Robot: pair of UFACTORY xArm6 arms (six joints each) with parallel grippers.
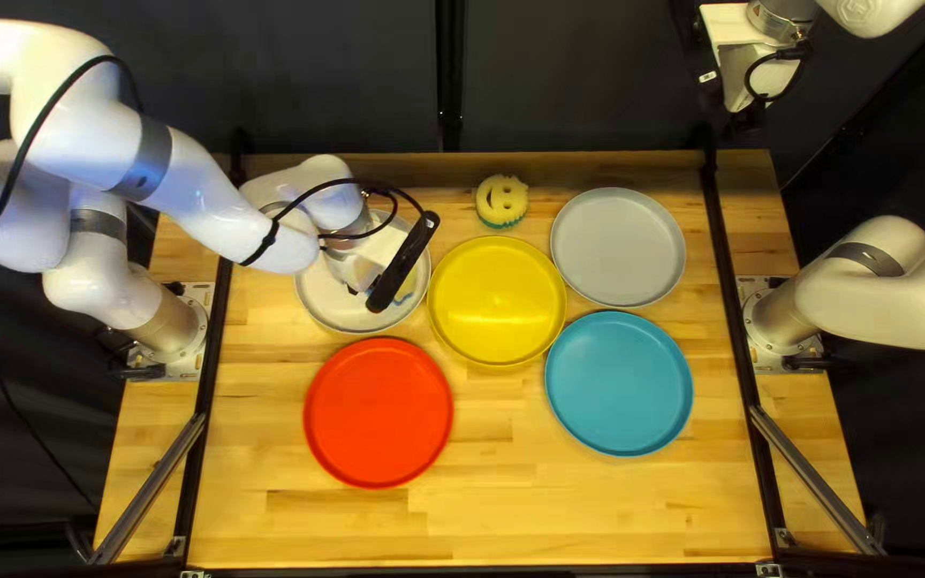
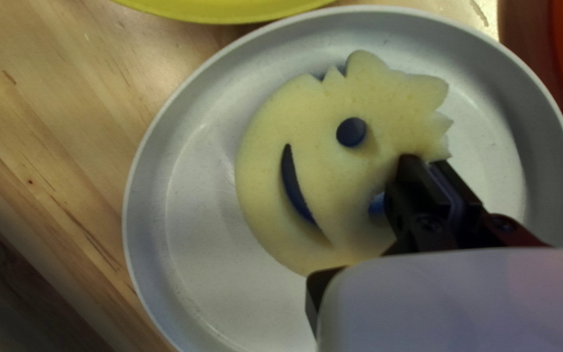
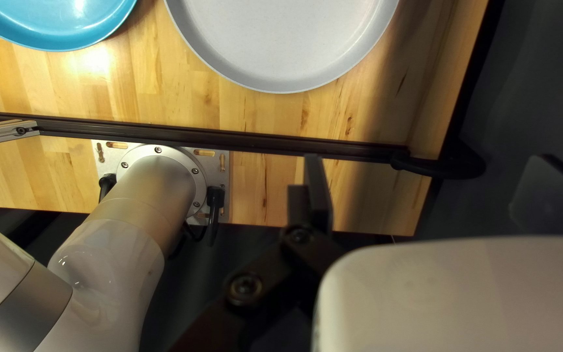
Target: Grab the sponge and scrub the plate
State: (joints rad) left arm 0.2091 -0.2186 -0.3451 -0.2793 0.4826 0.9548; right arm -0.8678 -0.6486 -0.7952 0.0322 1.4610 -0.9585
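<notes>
Two-fingered, pinched yellow sponge point(image 2: 294, 124) in pale plate point(image 2: 197, 248) near far left corner of worktop point(image 1: 591, 514) with left gripper point(image 1: 372, 268). Held right gripper point(image 1: 741, 80) with fingers wide apart.

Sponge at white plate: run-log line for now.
left gripper: shut on sponge | sponge: over white plate | right gripper: open, empty

No words or numbers I can read here. I'm spotting one round emblem point(image 1: 857, 11) on my right arm point(image 1: 882, 9), up and to the right of the grey plate point(image 1: 618, 247), too small to make out.
</notes>
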